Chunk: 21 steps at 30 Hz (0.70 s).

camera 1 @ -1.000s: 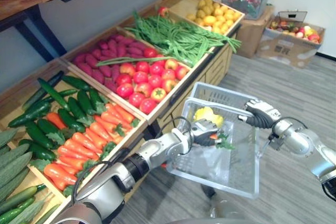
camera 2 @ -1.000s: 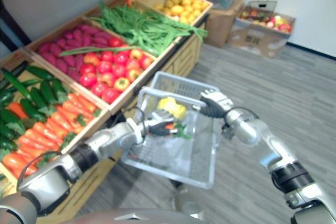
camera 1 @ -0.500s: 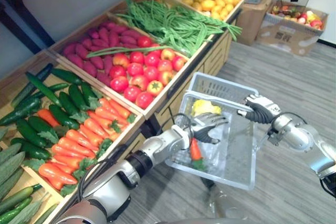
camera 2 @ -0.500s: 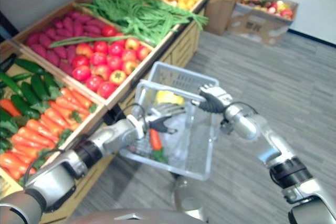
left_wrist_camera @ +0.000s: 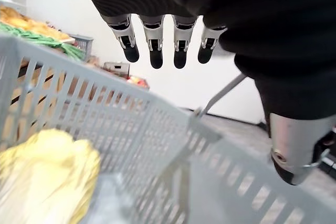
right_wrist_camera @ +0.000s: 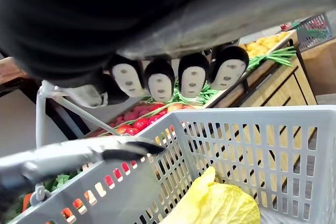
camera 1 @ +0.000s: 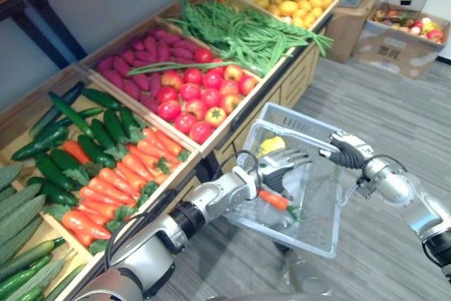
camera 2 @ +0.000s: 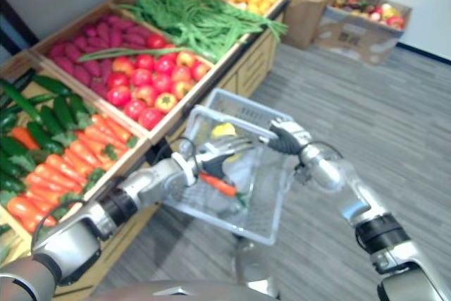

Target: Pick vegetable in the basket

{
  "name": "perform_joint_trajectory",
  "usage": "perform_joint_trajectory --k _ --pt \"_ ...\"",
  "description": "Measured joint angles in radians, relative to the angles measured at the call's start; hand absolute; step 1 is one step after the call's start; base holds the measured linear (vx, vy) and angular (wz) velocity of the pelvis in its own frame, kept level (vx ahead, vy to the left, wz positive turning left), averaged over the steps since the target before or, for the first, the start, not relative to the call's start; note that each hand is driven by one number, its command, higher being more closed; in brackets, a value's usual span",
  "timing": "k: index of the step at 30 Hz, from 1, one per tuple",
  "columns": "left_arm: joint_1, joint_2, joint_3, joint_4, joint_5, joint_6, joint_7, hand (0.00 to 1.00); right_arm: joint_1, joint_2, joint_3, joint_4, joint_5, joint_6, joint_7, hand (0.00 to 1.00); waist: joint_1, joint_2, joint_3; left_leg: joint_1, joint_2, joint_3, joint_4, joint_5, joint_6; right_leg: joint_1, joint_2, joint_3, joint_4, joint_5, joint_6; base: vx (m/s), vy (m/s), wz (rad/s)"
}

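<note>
A clear-grey plastic basket point(camera 1: 301, 118) hangs beside the produce stand, and my right hand point(camera 1: 350, 151) is shut on its wire handle point(right_wrist_camera: 79, 156). An orange carrot point(camera 1: 273, 199) with green leaves lies on the basket floor, near a yellow vegetable point(camera 1: 270, 146) at the far end. My left hand point(camera 1: 278, 167) hovers open just over the carrot with its fingers point(left_wrist_camera: 157, 51) straight and spread, holding nothing. The left wrist view looks past those fingers at the basket wall point(left_wrist_camera: 105, 114) and the yellow vegetable point(left_wrist_camera: 47, 166).
To my left the wooden stand holds carrots point(camera 1: 120, 181), cucumbers point(camera 1: 77, 139), tomatoes point(camera 1: 197, 100), purple sweet potatoes point(camera 1: 137, 68), green beans point(camera 1: 239, 33) and yellow fruit point(camera 1: 296, 1). A cardboard box of fruit point(camera 1: 402, 33) stands at the back right, with grey floor point(camera 1: 380, 103) between it and the basket.
My left hand was shut on the carrot a second ago; it has opened and the carrot has dropped and settled flat on the basket floor. The camera has shifted a little.
</note>
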Motion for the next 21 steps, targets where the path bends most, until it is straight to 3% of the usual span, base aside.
perform_joint_trajectory --k 7,11,14,17,21 --pt "0.036 0.055 -0.044 -0.3 -0.163 -0.06 -0.037 0.0 0.117 0.146 -0.164 0.16 -0.073 0.062 -0.03 1.0 0.015 0.002 -0.001 -0.029 -0.005 -0.132 -0.001 0.015 0.023 0.052 -0.047 -0.129 0.005 -0.024 -0.005 -0.01 -0.015 0.57" --pt "0.046 0.107 -0.071 -0.457 -0.244 -0.084 -0.069 0.0 0.176 0.225 -0.307 0.245 -0.111 0.136 -0.088 1.0 0.058 0.002 -0.002 -0.061 -0.019 -0.214 -0.001 0.027 0.042 0.07 -0.082 -0.215 0.008 -0.034 -0.01 -0.03 -0.001 0.63" --pt "0.073 0.178 -0.082 -0.569 -0.314 -0.092 -0.079 0.0 0.191 0.278 -0.399 0.283 -0.118 0.178 -0.111 1.0 0.069 0.001 -0.01 -0.094 -0.031 -0.281 -0.002 0.043 0.054 0.077 -0.106 -0.28 0.009 -0.037 -0.012 -0.02 -0.005 0.66" --pt "0.089 0.206 -0.082 -0.647 -0.382 -0.094 -0.086 0.0 0.231 0.338 -0.533 0.304 -0.106 0.208 -0.157 1.0 0.095 0.002 -0.023 -0.123 -0.042 -0.349 -0.003 0.058 0.061 0.091 -0.128 -0.372 0.015 -0.037 -0.011 -0.03 -0.012 0.66" --pt "0.14 0.24 -0.053 -0.754 -0.427 -0.098 -0.086 0.0 0.244 0.385 -0.666 0.379 -0.068 0.216 -0.204 1.0 0.114 -0.01 -0.063 -0.141 -0.077 -0.429 -0.041 0.088 0.077 0.105 -0.165 -0.479 0.025 -0.045 -0.009 -0.03 -0.005 0.71"
